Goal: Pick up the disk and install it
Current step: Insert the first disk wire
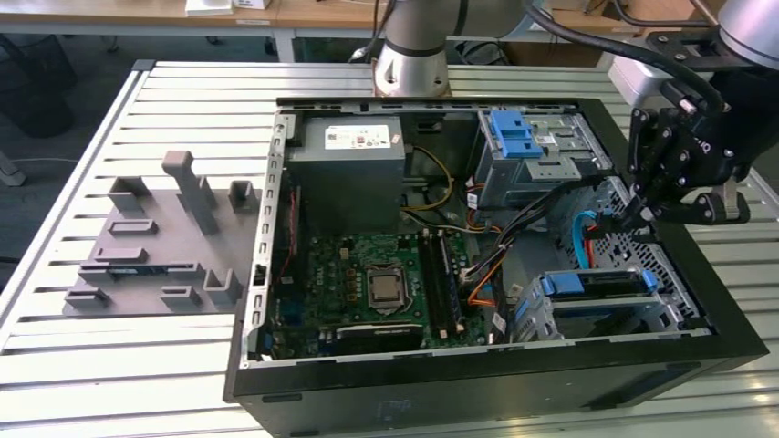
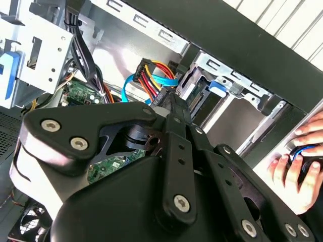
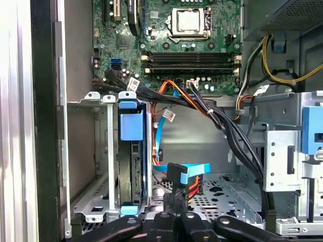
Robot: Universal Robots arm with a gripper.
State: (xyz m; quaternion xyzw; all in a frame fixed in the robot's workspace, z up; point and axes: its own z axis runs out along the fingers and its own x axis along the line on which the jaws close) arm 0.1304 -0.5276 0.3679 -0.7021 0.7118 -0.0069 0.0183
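The disk (image 3: 135, 171) stands on edge in the small metal cage (image 3: 93, 151) at the case's corner, with blue plastic rails at both ends. In the exterior view the disk (image 1: 593, 285) lies low on that view's right side of the open computer. My gripper (image 1: 637, 219) hangs just beyond that cage, inside the case wall. Its fingers (image 3: 175, 204) are shut on a black cable connector (image 3: 176, 176) that carries a blue flat cable and red, orange and yellow wires. In the second wrist view the gripper (image 2: 169, 101) holds the connector a short way in front of the cage (image 2: 222, 83).
A grey power-supply box (image 1: 353, 160) and the green motherboard (image 1: 378, 283) take up the case's middle. A taller drive cage with a blue latch (image 1: 517, 137) stands behind my gripper. Black cable bundles (image 3: 222, 126) cross between. A grey slotted fixture (image 1: 159, 237) sits on the table. A person's hand (image 2: 298, 166) rests outside the case.
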